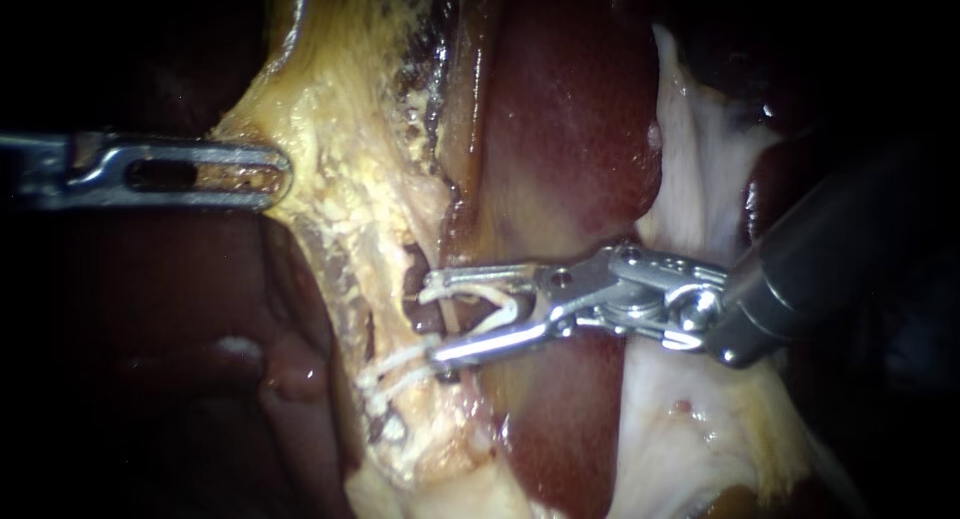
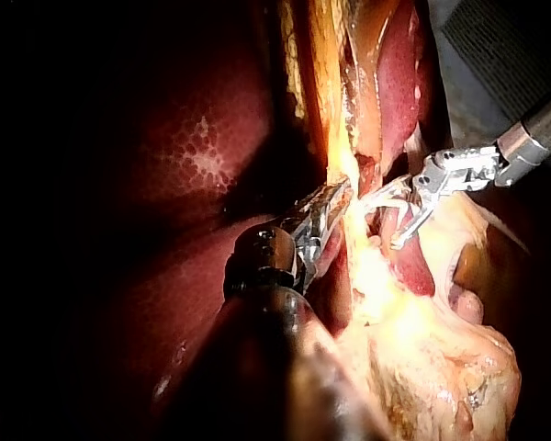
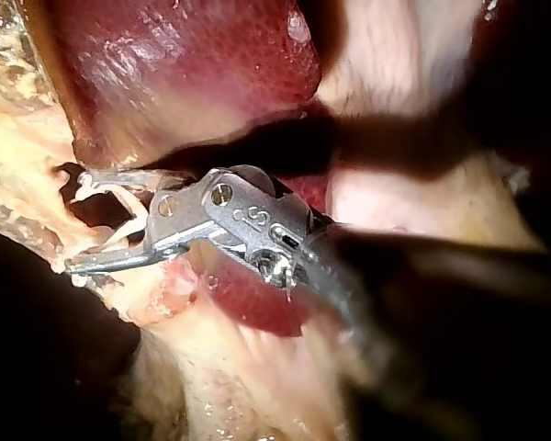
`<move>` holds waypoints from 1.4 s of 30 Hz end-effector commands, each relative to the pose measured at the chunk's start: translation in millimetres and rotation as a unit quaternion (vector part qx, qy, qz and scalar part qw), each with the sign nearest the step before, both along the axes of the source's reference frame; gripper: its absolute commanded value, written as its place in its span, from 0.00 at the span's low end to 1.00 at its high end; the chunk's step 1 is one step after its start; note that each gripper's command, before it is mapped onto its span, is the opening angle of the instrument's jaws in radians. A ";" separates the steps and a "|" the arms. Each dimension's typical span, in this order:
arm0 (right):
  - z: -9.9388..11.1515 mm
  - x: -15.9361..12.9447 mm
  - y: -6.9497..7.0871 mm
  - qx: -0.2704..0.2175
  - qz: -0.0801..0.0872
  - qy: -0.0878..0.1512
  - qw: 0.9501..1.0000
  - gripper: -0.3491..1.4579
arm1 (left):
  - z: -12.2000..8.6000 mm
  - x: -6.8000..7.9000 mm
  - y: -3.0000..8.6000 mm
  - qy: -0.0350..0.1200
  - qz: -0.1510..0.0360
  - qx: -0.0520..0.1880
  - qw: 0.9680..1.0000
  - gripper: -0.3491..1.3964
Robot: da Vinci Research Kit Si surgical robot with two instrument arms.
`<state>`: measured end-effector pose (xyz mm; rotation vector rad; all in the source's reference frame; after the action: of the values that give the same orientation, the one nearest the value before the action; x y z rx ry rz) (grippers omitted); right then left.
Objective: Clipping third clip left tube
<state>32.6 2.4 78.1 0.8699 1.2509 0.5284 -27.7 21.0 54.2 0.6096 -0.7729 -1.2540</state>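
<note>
White and V-shaped, the loaded clip point(image 1: 478, 293) sat near the middle of the scene. Its mouth pointed left and its long axis ran left to right, crosswise to the tube point(image 1: 405, 334). The tube was a thin strand within a band of yellowish tissue point(image 1: 340, 179) and ran from far to near. I could not tell whether the clip's open ends reached fully past it.

The right instrument point(image 1: 433, 319) came in from the right. Its jaws stood wide apart, one on the far side and one on the near side, each with a leg of the loaded clip seated against it. They held nothing else. In the right wrist view, small dark hollows showed between the jaws around the clip.

Just nearer than the near jaw, almost touching it, the two placed clips point(image 1: 395, 372) lay across the same tube as pale slanted lines. That left little room on the near side. Dark red liver point(image 1: 570, 129) lay close behind the jaws, on the far and right sides. To the left of the yellowish band lay dimly lit, dark red liver.

The left instrument point(image 1: 270, 169) entered level from the left, well apart from the right one. Its slotted jaws lay together, pinching the left edge of the yellowish tissue farther up the band. Pale tissue point(image 1: 700, 199) lay behind the right instrument's shaft.
</note>
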 end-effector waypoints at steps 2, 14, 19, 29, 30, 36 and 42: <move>0.4 0.6 -0.2 0.003 -0.004 0.002 1.000 0.50 | 0.0 0.0 0.0 0.000 0.000 0.000 1.000 0.00; 0.6 2.4 -1.6 0.030 -0.032 0.033 0.999 0.52 | 0.0 0.1 0.0 0.000 0.000 0.000 1.000 0.00; -0.4 2.9 -2.0 0.045 -0.043 0.066 0.996 0.52 | 0.0 0.1 0.0 0.000 0.000 0.000 1.000 0.00; -2.5 5.0 -2.4 0.074 -0.057 0.116 0.989 0.51 | 0.0 0.2 0.0 0.000 0.000 0.000 1.000 0.00; -2.6 5.2 -2.4 0.078 -0.058 0.118 0.988 0.51 | 0.0 0.2 0.0 0.000 0.000 0.000 1.000 0.00; -3.5 5.4 -2.5 0.097 -0.064 0.132 0.984 0.51 | 0.1 0.2 0.0 0.000 0.000 0.000 1.000 0.00; -4.5 5.4 -1.6 0.134 -0.069 0.154 0.976 0.50 | 0.1 0.3 0.1 0.000 0.000 0.000 1.000 0.00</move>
<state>38.0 1.0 73.6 1.3164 1.4023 0.4740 -27.4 21.1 54.3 0.6098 -0.7726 -1.2536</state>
